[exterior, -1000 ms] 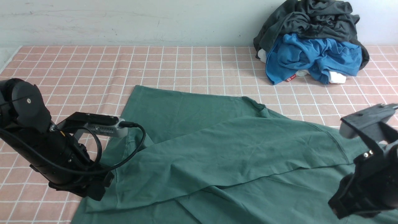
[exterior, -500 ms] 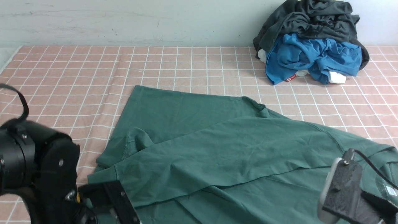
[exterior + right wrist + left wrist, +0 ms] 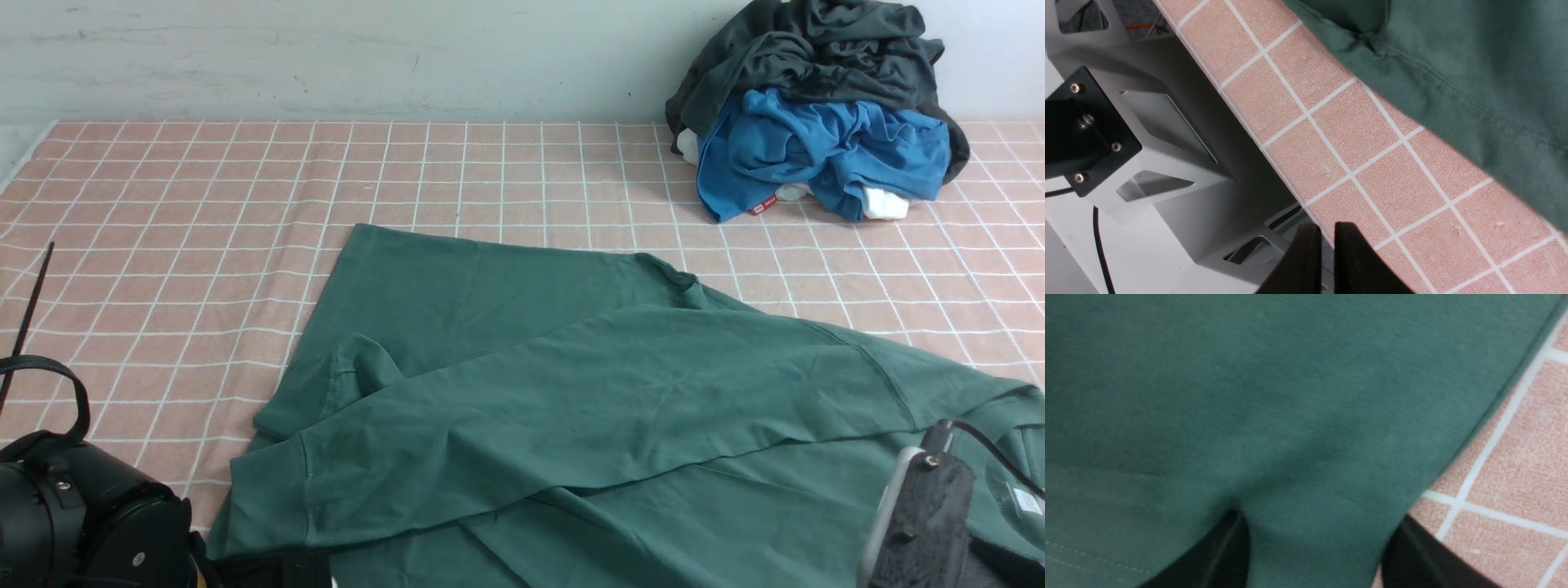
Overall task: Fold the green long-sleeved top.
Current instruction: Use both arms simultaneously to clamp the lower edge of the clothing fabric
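The green long-sleeved top lies spread on the pink checked cloth, one sleeve folded slantwise across its body with the cuff at the near left. A white neck label shows at the near right. My left gripper stands open just above the green fabric near its edge, with nothing pinched. My right gripper is shut and empty over the table's front edge, apart from the top. In the front view only the left arm and the right wrist camera show.
A heap of clothes sits at the back right against the wall: a dark grey garment over a bright blue one. The robot's grey frame lies just beyond the table's front edge.
My left arm has drawn back from the top's left edge to the near-left corner, leaving the sleeve cuff lying flat. My right arm has moved to the near-right corner.
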Motion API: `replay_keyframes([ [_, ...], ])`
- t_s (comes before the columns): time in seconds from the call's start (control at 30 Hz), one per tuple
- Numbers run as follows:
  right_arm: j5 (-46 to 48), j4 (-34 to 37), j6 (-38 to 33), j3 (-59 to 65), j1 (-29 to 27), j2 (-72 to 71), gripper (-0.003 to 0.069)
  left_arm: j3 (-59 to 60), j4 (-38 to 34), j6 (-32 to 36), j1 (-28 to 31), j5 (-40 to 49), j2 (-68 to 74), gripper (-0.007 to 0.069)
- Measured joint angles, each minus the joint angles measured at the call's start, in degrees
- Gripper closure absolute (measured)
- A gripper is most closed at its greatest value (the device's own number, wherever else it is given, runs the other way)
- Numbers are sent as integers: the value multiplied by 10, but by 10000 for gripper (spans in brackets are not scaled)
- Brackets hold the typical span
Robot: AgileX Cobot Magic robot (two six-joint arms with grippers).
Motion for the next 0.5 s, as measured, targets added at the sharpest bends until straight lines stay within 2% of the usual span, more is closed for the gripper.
replay_keyframes([
  [0.4, 0, -12, 2, 2, 0, -1, 616, -14, -11, -37, -1, -15, 2, 594],
  [0.5, 0, -34, -10, 2, 0, -1, 612, -14, -22, -66, -1, -10, 2, 618],
])
